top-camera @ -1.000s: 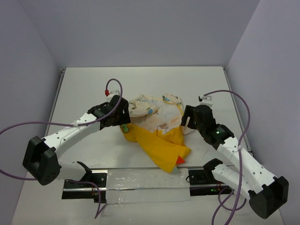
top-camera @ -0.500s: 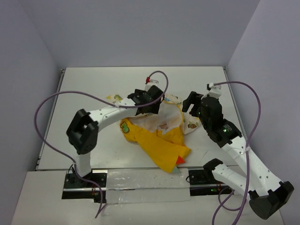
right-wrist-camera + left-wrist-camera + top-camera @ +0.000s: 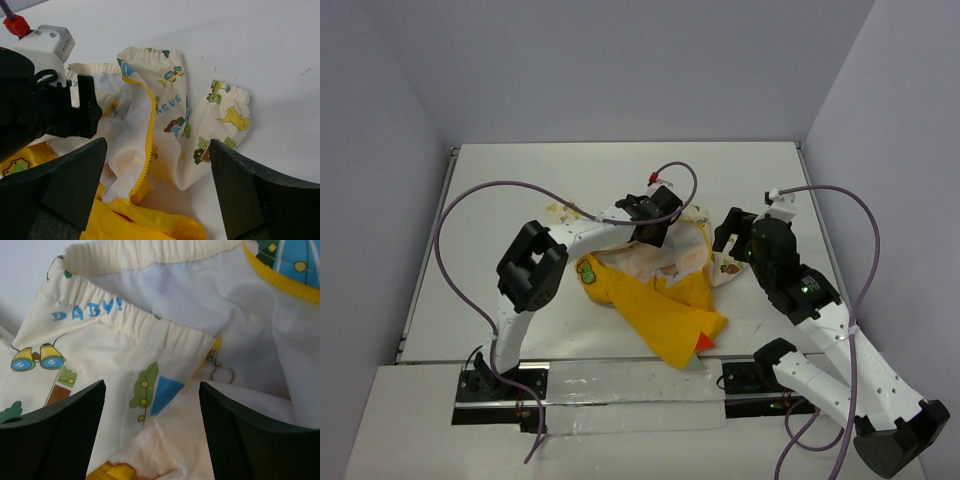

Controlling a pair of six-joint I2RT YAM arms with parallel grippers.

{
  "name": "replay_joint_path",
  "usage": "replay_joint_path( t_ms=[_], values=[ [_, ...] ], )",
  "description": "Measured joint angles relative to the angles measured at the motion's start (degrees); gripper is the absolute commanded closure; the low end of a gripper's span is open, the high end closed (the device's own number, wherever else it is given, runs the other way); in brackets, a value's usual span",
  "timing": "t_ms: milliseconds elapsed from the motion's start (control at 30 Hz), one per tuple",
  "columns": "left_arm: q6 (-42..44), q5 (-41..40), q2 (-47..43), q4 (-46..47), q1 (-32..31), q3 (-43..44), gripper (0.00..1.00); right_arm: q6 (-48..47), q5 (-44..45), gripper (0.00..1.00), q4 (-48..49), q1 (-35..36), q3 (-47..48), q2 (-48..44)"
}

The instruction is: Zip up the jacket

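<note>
Left gripper [image 3: 658, 216] shifted from the 9 o'clock side of the jacket [image 3: 665, 315] to its 12 o'clock edge, jaws wide and empty over cream cloth near the zip pull [image 3: 220, 372]; right gripper [image 3: 731, 234] at 3 o'clock, wide, empty; jacket crumpled mid-table [image 3: 500, 200].

The overhead camera looks down from the near side across the whole table [image 3: 740, 170]. The left wrist view sits tight against the jacket [image 3: 125, 365]; the right wrist view, further back, seemingly shares that cream hem.
</note>
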Motion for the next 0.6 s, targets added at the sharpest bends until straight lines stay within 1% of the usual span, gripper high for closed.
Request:
replay_joint_path(
  t_ms=[167, 333, 400, 500, 567, 600],
  values=[
    [0.8, 0.6, 3.3, 0.0, 0.0, 4.0, 0.19, 0.0, -0.1, 0.1, 0.0, -0.1, 0.0, 0.7],
    [1.4, 1.0, 7.1, -0.4, 0.0, 8.0, 0.28, 0.0, -0.1, 0.1, 0.0, -0.1, 0.0, 0.7],
    [1.5, 1.0, 8.1, -0.4, 0.0, 8.8, 0.37, 0.0, -0.1, 0.1, 0.0, -0.1, 0.0, 0.6],
    [1.6, 0.9, 8.6, -0.7, 0.0, 9.1, 0.45, 0.0, -0.1, 0.1, -0.1, -0.1, 0.0, 0.6],
    [1.5, 1.0, 8.7, -0.8, 0.2, 9.1, 0.54, 0.0, -0.1, 0.1, -0.1, -0.1, 0.0, 0.5],
    [1.5, 1.1, 8.7, -0.7, 0.3, 9.1, 0.56, 0.0, -0.2, 0.1, -0.1, -0.1, 0.0, 0.5]
  ],
)
